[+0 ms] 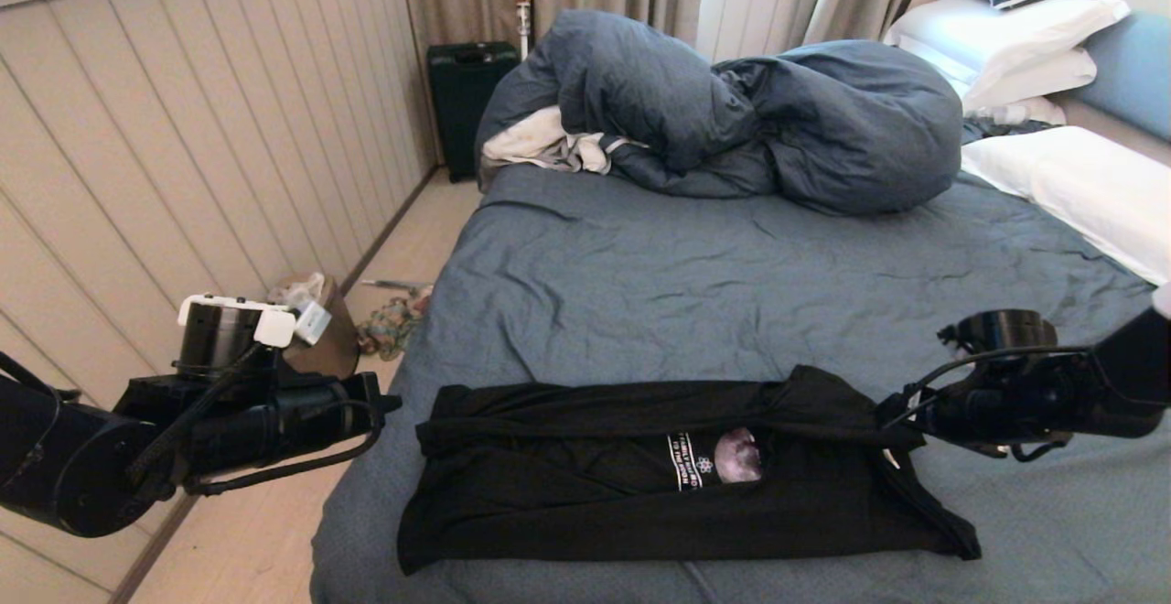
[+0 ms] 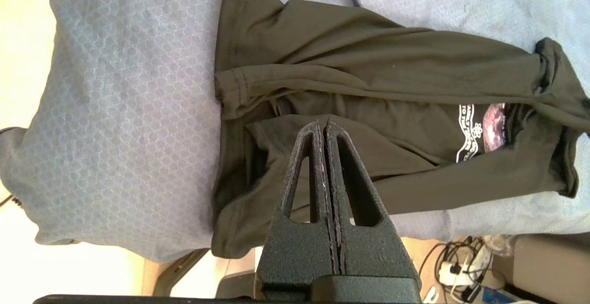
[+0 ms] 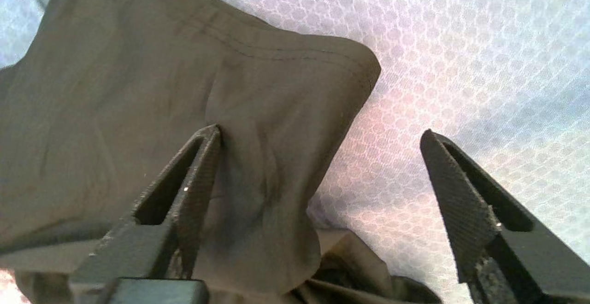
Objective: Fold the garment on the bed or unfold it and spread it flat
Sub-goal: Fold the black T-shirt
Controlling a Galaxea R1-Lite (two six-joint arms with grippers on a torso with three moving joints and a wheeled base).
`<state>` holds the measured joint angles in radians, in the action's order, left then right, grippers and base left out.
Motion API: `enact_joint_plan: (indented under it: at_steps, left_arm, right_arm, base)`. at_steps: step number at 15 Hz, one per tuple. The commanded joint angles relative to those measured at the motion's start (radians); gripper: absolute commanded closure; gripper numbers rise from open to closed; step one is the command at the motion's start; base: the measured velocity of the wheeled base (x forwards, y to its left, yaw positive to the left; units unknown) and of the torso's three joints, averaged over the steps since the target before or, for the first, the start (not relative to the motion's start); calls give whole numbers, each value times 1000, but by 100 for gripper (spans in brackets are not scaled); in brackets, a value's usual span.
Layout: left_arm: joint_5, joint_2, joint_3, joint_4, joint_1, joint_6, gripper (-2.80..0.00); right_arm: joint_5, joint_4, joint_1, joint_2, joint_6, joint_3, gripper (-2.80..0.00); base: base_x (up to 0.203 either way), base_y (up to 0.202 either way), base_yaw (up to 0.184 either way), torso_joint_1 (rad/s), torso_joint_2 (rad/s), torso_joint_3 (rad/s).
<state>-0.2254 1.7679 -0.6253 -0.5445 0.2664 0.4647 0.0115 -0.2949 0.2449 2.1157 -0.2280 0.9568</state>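
Matt black cloth garment (image 1: 640,485) on bed (image 1: 640,293) sheet of honeycomb-textured weave; grainy, rough-faced right claw (image 3: 322,175) fingers (image 3: 454,193).

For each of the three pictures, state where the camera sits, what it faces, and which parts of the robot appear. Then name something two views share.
Head view: high on the robot, looking down the bed; both arms show.
Left wrist view: behind the shut left gripper, facing the T-shirt at the bed's edge.
Right wrist view: behind the open right gripper, close over a T-shirt fold.
Shared: the moon print shows in head and left wrist views.
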Motion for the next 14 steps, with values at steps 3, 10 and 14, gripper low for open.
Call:
enact_joint_plan:
  at_steps: [3,10,14]
  left_arm:
    - [-1,-2,3,-5,2,3,0]
    - [0,-4,6,-3,1,2,0]
    - [-2,-1,7,-3,2,2,0]
  right_arm:
    - [0,-1,-10,26,-115,11,-280]
    - [-2,0,-32,49,-211,39,0]
    - [-1,-2,-24,28,-212,54,0]
  base:
    - [0,0,0,0,0,0]
    - [0,0,0,0,0,0]
    - [0,0,0,0,0,0]
